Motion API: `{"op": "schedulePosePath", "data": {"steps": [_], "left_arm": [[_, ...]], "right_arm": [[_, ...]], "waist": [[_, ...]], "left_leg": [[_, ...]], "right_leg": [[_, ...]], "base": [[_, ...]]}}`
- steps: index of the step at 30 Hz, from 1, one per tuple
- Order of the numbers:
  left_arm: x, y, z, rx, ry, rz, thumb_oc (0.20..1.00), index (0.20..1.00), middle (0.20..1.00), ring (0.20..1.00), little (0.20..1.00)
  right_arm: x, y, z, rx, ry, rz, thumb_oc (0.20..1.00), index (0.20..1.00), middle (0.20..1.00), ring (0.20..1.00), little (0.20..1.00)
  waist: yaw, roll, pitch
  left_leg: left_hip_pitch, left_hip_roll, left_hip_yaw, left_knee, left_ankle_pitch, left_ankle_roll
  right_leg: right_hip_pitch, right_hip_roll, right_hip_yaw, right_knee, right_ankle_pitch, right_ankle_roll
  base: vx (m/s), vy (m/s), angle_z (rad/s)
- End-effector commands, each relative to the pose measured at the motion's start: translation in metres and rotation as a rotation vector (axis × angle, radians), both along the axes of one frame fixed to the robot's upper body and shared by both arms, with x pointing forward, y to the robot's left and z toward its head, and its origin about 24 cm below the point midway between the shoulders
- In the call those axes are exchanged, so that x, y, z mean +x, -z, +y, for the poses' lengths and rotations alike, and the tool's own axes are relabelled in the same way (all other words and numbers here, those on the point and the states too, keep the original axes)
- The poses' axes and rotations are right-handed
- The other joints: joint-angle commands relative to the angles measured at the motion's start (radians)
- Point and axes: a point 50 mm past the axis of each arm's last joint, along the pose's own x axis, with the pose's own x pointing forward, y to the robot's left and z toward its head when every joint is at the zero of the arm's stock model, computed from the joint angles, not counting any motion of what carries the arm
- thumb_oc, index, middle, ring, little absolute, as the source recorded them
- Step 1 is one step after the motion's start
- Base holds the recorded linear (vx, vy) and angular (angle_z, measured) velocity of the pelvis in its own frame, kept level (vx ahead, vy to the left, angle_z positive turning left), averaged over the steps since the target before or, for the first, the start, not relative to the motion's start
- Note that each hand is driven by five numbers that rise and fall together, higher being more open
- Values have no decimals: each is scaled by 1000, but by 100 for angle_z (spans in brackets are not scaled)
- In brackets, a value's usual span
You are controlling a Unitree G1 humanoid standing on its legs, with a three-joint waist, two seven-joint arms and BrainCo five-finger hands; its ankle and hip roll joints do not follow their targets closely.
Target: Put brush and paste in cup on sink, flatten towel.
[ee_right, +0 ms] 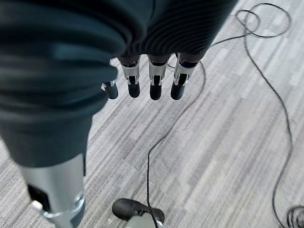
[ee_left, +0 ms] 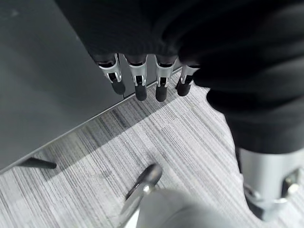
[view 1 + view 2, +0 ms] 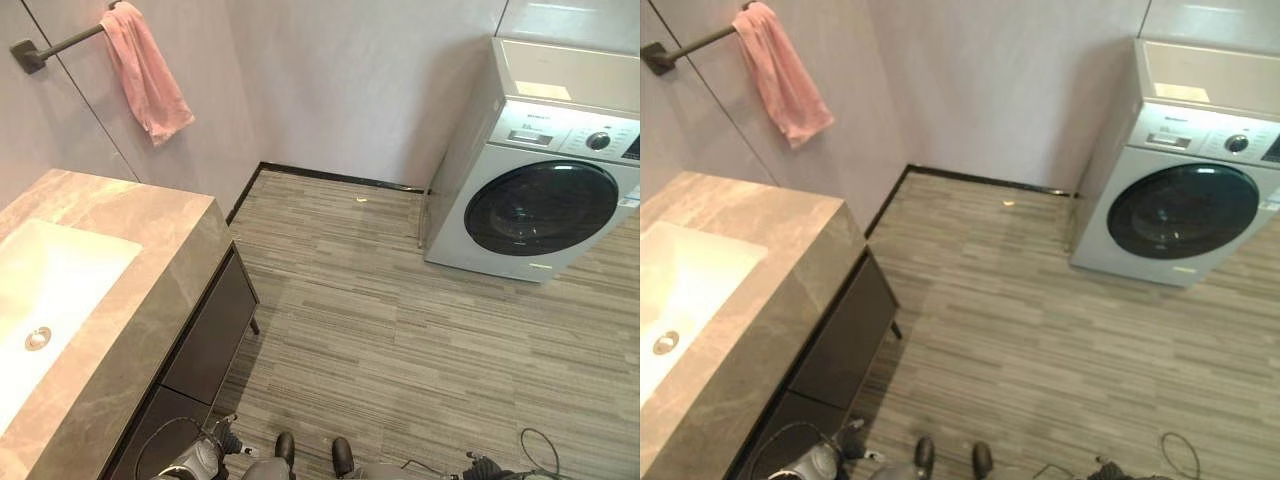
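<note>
The head views are taking in the room. A pink towel [image 3: 147,75] is hanging bunched and crooked over a dark wall bar [image 3: 55,44], narrowing to a drooping lower corner. Below it a stone counter [image 3: 150,300] is holding a white sink [image 3: 60,270] with a round drain [image 3: 38,338], and dark drawers [image 3: 205,345] are sitting beneath. A washer [image 3: 540,170] is standing well apart by the far wall, on the striped floor [image 3: 380,330].

The wrist views are adding the hands. The left hand [image 2: 137,78] is hanging low beside the dark cabinet front [image 2: 47,85], its fingers [image 2: 141,88] loosely straight and holding nothing. The right hand [image 1: 152,80] is hanging over bare floor, its fingers [image 1: 155,88] likewise relaxed and empty.
</note>
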Motion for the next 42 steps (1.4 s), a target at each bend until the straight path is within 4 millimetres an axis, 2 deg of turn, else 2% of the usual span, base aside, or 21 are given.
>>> {"op": "schedulePosePath", "data": {"steps": [1, 4, 9, 10, 11, 15, 16, 17, 20, 22, 23, 26, 28, 29, 31, 33, 34, 38, 40, 41, 42], "left_arm": [[-10, 1, 11, 39, 11, 17, 1000, 1000, 1000, 1000, 1000], [-17, 3, 12, 29, -13, 25, 1000, 1000, 1000, 1000, 1000], [-18, 3, 12, 8, -55, 14, 1000, 1000, 1000, 1000, 1000], [-23, 4, 17, 11, -84, 31, 1000, 1000, 1000, 1000, 1000], [-26, 4, 18, 12, -89, 39, 1000, 1000, 1000, 1000, 1000], [-32, 6, 21, 18, -105, 68, 1000, 1000, 1000, 1000, 1000], [-35, 6, 22, 20, -111, 79, 1000, 1000, 1000, 1000, 1000], [-40, 8, 22, 19, -121, 99, 1000, 1000, 1000, 1000, 1000], [-46, 10, 24, 19, -150, 120, 1000, 1000, 1000, 1000, 1000], [-48, 10, 25, 24, -146, 128, 1000, 1000, 1000, 1000, 1000], [-50, 10, 26, 31, -123, 146, 1000, 1000, 1000, 1000, 1000], [-48, 10, 24, 27, -122, 138, 1000, 1000, 1000, 1000, 1000], [-41, 9, 20, 7, -124, 117, 1000, 1000, 1000, 1000, 1000], [-41, 9, 20, 7, -125, 116, 1000, 1000, 1000, 1000, 1000], [-28, 5, 20, 11, -106, 80, 1000, 1000, 1000, 1000, 1000], [-17, 2, 21, 18, -103, 47, 1000, 1000, 1000, 1000, 1000], [-11, 0, 19, 10, -109, 18, 1000, 1000, 1000, 1000, 1000], [-3, -3, 18, 11, -104, -17, 1000, 1000, 1000, 1000, 1000], [-4, -3, 18, 18, -101, -13, 1000, 1000, 1000, 1000, 1000], [-5, -3, 18, 18, -101, -13, 1000, 1000, 1000, 1000, 1000], [-8, -1, 18, 19, -103, -4, 1000, 1000, 1000, 1000, 1000]], "right_arm": [[-4, 0, -2, -16, -25, -3, 1000, 1000, 1000, 1000, 1000], [-23, 5, 1, 9, 40, 43, 1000, 1000, 1000, 1000, 1000], [-26, 7, 6, 33, 79, 48, 1000, 1000, 1000, 1000, 1000], [-14, 6, 11, 58, 83, 5, 1000, 1000, 1000, 1000, 1000], [-12, 6, 12, 63, 80, -4, 1000, 1000, 1000, 1000, 1000], [-9, 6, 16, 74, 63, -20, 1000, 1000, 1000, 1000, 1000], [-10, 6, 17, 76, 62, -17, 1000, 1000, 1000, 1000, 1000], [-15, 7, 16, 71, 65, -4, 1000, 1000, 1000, 1000, 1000], [-24, 9, 18, 75, 66, 21, 1000, 1000, 1000, 1000, 1000], [-28, 10, 17, 75, 67, 36, 1000, 1000, 1000, 1000, 1000], [-43, 13, 18, 83, 83, 85, 1000, 1000, 1000, 1000, 1000], [-54, 14, 17, 85, 88, 118, 1000, 1000, 1000, 1000, 1000], [-55, 13, 15, 78, 69, 124, 1000, 1000, 1000, 1000, 1000], [-55, 13, 15, 78, 68, 124, 1000, 1000, 1000, 1000, 1000], [-43, 11, 12, 65, 64, 80, 1000, 1000, 1000, 1000, 1000], [-27, 7, 11, 63, 46, 18, 1000, 1000, 1000, 1000, 1000], [-12, 2, 8, 56, 34, -44, 1000, 1000, 1000, 1000, 1000], [7, -9, 0, 37, 13, -134, 1000, 1000, 1000, 1000, 1000], [10, -9, 3, 35, -20, -138, 1000, 1000, 1000, 1000, 1000], [10, -9, 3, 35, -20, -138, 1000, 1000, 1000, 1000, 1000], [8, -8, 2, 28, -30, -122, 1000, 1000, 1000, 1000, 1000]], "waist": [[35, -1, -10], [29, 2, -38], [28, 5, -34], [9, 17, 6], [8, 16, 9], [-7, 8, 9], [-10, 2, 8], [-18, -8, 10], [-39, -20, 12], [-50, -21, 11], [-62, -30, -17], [-69, -26, -35], [-57, -24, -34], [-59, -27, -37], [-39, -57, -10], [-17, -81, 13], [9, -86, 20], [31, -77, 10], [62, -52, 6], [62, -54, 9], [68, -48, 7]], "left_leg": [[-16, -30, 17, -1, 134, 66], [20, -47, 50, -1, 108, 92], [56, -53, 104, 25, 61, 125], [153, -38, 139, -1, 30, 149], [169, -41, 147, -10, 24, 151], [208, -50, 169, -54, 16, 146], [220, -54, 175, -66, 10, 141], [248, -59, 188, -84, -8, 129], [308, -56, 197, -91, -48, 110], [327, -55, 187, -91, -59, 107], [362, -51, 159, -83, -94, 99], [364, -41, 136, -23, -105, 87], [274, -6, 120, 265, 24, 19], [269, -9, 118, 265, 28, 19], [155, 24, 126, 476, 136, -10], [77, 51, 164, 545, 141, -2], [-10, 35, 201, 491, 100, 15], [-85, 77, 290, 234, 118, 37], [-105, 81, 258, 54, 205, 22], [-97, 77, 259, 43, 209, 22], [-111, 98, 280, -54, 237, 14]], "right_leg": [[54, 11, 54, 74, -105, 152], [70, -15, 85, 109, -134, 169], [9, -35, 82, 287, -156, 212], [-115, -62, -41, 521, -70, 260], [-132, -76, -68, 529, -62, 258], [-177, -72, -108, 400, -65, 239], [-193, -77, -117, 332, -45, 235], [-247, -112, -148, 185, 24, 242], [-276, -149, -212, 59, 98, 258], [-272, -143, -197, 57, 106, 261], [-245, -119, -160, 76, 100, 244], [-227, -88, -157, 107, 85, 222], [-158, -54, -186, 125, 25, 167], [-161, -57, -186, 123, 28, 167], [-106, -69, -201, 113, 5, 135], [-60, -69, -203, 99, -19, 116], [-5, -70, -198, 73, -37, 124], [57, -70, -215, 48, -79, 139], [112, -36, -198, 35, -108, 148], [116, -39, -198, 34, -109, 149], [148, -37, -195, 31, -133, 155]], "base": [[229, 205, -51], [227, 221, -83], [159, 214, -46], [200, 321, -61], [230, 308, -72], [133, 36, -50], [344, -64, -3], [407, -85, 1], [410, -89, -14], [350, -93, -7], [310, -89, 10], [425, -178, 38], [398, -271, 45], [169, -168, 24], [202, -250, 11], [291, -228, 11], [405, -139, 26], [381, -3, 15], [404, 68, 7], [364, 70, -3], [448, 104, -26]]}}
